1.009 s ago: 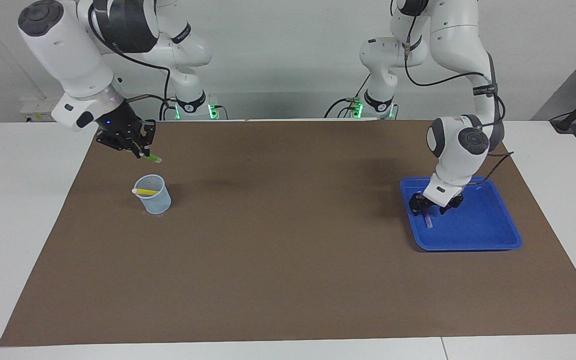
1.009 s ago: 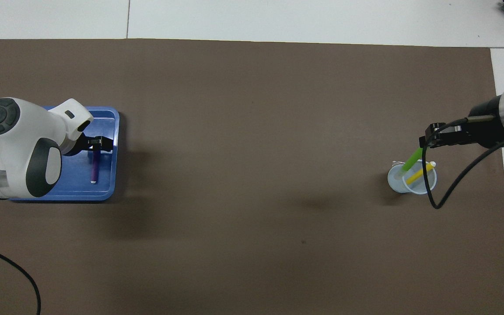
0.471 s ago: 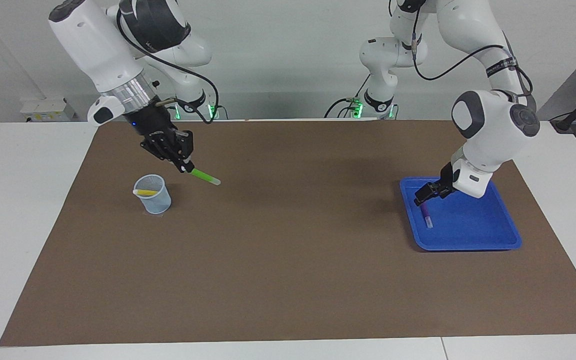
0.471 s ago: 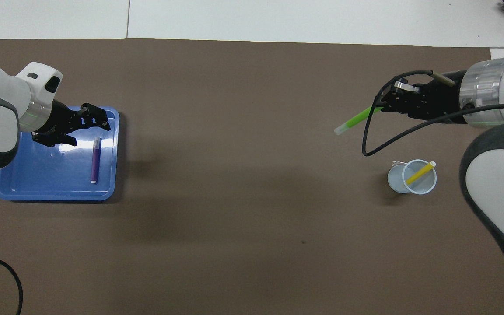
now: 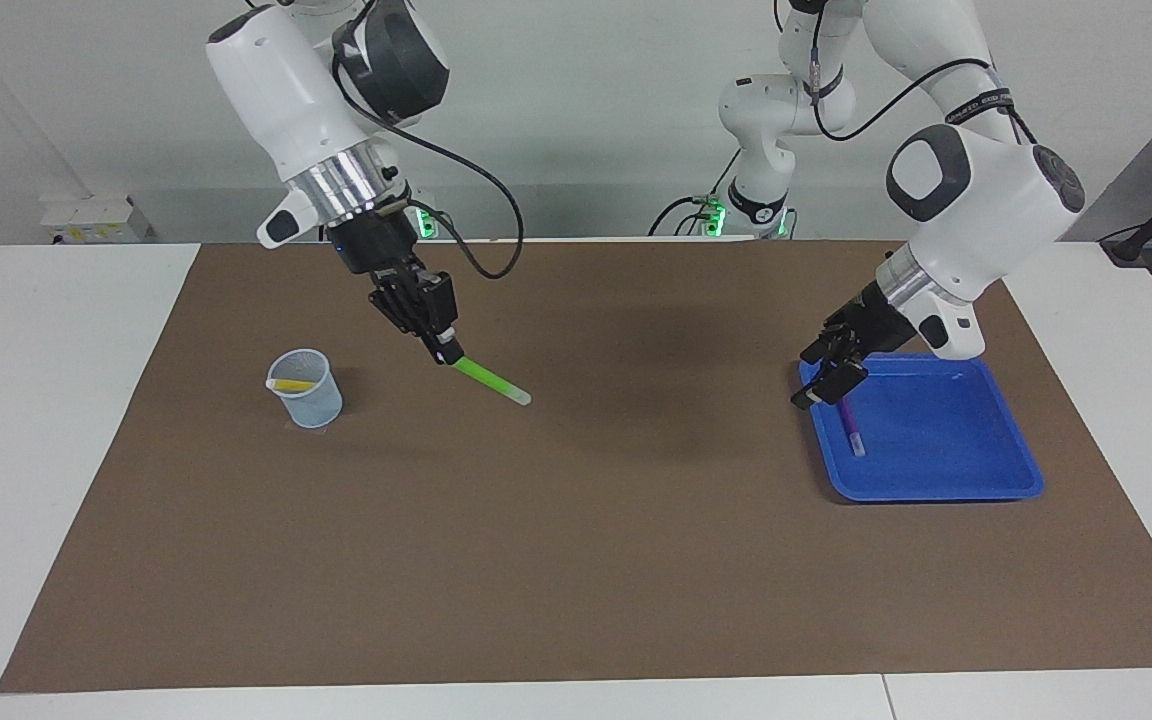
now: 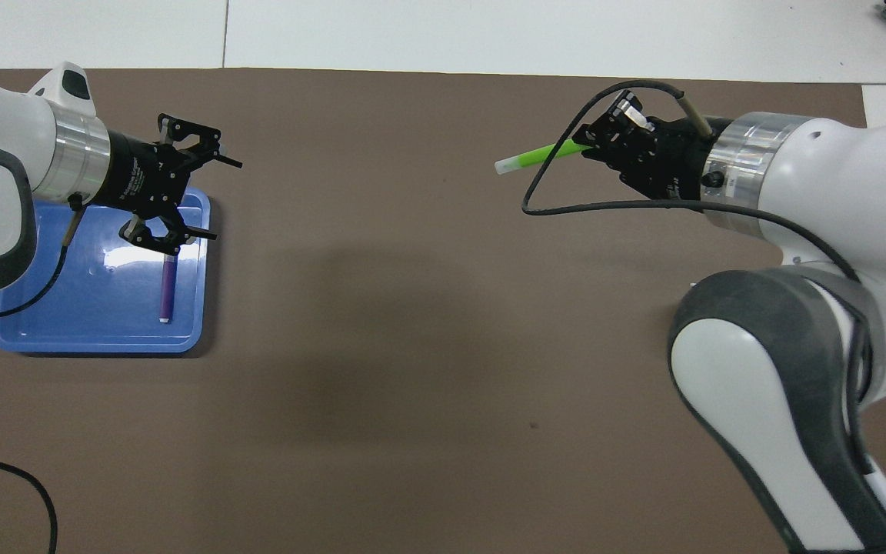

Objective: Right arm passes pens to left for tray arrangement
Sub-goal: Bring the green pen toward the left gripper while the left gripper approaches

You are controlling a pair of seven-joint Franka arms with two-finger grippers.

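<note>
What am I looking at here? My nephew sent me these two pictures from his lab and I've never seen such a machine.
These are two robot arms at a table covered by a brown mat. One picture is taken facing the robots, the other from above their own end.

The right claw is up in the air over the mat, gripping a green pen. The left claw, fingers open and empty, is over the edge of a blue tray, where a purple pen lies. A yellow pen sits in a pale-blue cup at the right arm's end.
</note>
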